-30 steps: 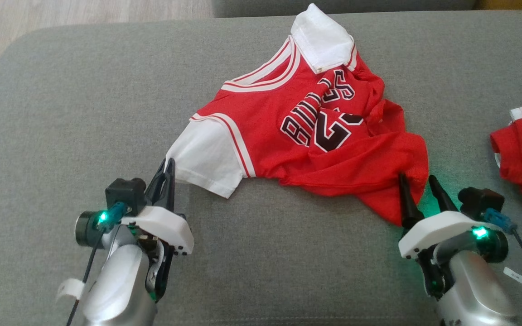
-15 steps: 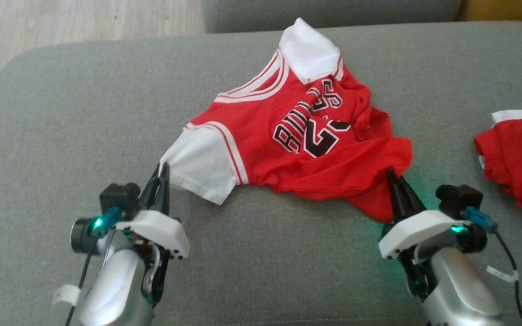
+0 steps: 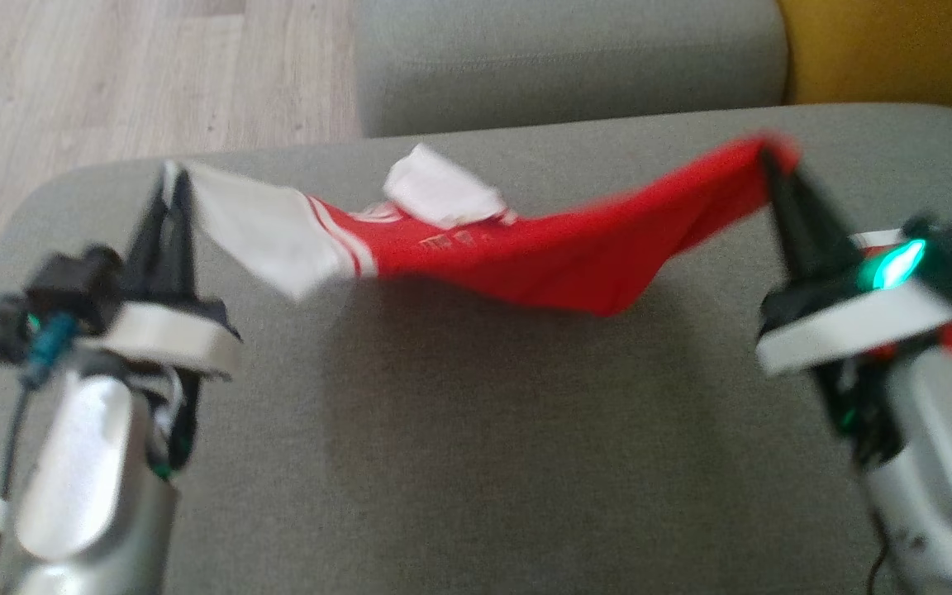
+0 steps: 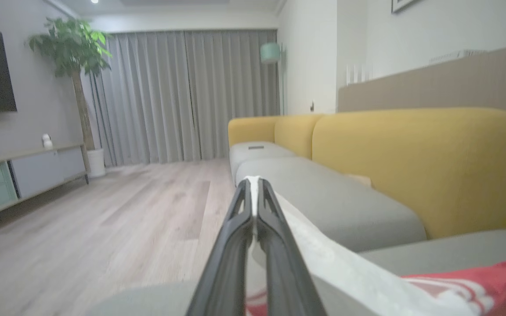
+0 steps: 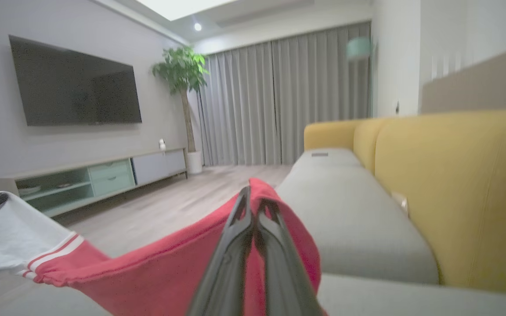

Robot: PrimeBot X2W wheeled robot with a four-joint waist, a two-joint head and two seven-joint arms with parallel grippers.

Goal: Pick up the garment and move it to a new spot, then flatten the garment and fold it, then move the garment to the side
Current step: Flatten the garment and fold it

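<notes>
The jersey (image 3: 525, 256) hangs slung above the sofa (image 3: 476, 463), white sleeve pinched in the left hand (image 3: 172, 178) at ten o'clock, red hem in the right hand (image 3: 769, 157) at two. Light, limp, probably slippery knit, though blur hides texture; corner grips suit it.

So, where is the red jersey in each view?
Head view: jersey hangs mid-picture between left gripper and right gripper.
Left wrist view: its white sleeve, bottom centre to lower right.
Right wrist view: red cloth, lower left to centre.
Shared landmark: yellow backrest.
</notes>
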